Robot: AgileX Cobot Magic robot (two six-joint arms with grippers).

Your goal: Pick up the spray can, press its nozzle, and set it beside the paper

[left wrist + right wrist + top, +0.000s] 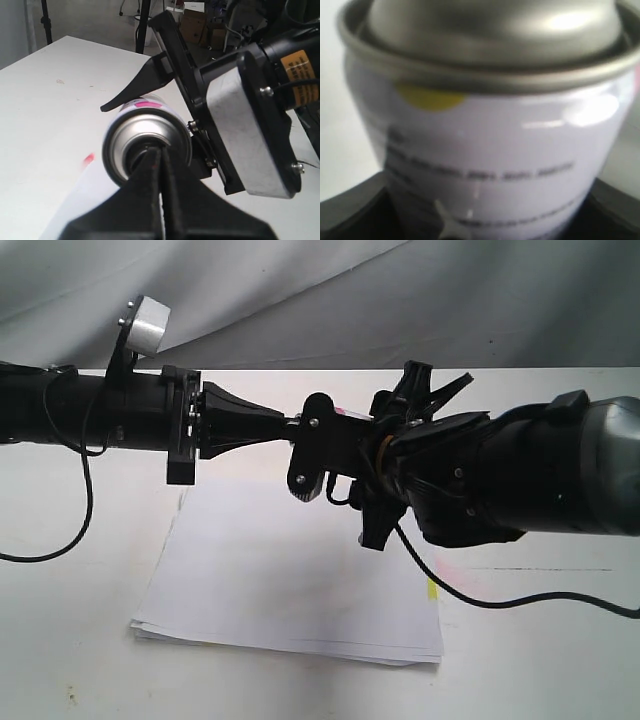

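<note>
White-bodied, lying on its side in mid-air: the spray can (145,132) is clamped round its body by the right hand (480,220), which reaches in from the right above the white paper (290,580) on the tabletop (70,640). The left hand (159,167) comes straight in from the left, arm level, its two fingers pressed together with nothing between them, their joined tip set at the centre of the can's domed end. The nozzle itself is hidden behind that tip, so I cannot tell whether it is being pushed.

The can looks light and rigid, but its round, glossy wall should be slippery. The sound hold seems to be the one shown, across the labelled middle, leaving the dome free. A push on the small button would drive the can back along its length, so it could slide through the fingers unless the grip is firm and the push runs dead along the axis.
</note>
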